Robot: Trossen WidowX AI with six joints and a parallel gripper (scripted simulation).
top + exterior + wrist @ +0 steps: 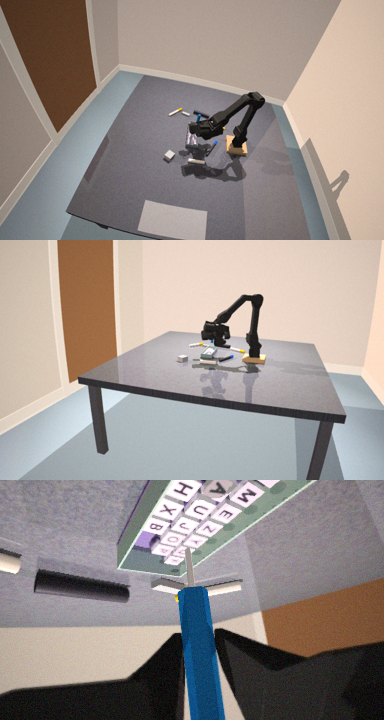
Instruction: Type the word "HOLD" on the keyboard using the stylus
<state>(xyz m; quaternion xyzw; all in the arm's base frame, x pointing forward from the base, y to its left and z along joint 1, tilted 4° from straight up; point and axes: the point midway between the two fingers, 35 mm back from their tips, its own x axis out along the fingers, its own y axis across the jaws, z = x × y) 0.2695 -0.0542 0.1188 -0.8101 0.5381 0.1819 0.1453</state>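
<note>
One keyboard [192, 138] lies under the pincer [200, 645], and one blue stylus [199, 645] is pinched in it. There are two markers with yellow ends: one [175, 111] beyond the pincer and one [237, 350] toward the arm's base. One dark marker with a blue cap [212, 147] lies on the base side. There is one black bar [201, 114], one small pale block [185, 113], one white cylinder [196, 161], one grey cube [169, 155] and one wooden base block [243, 150].
</note>
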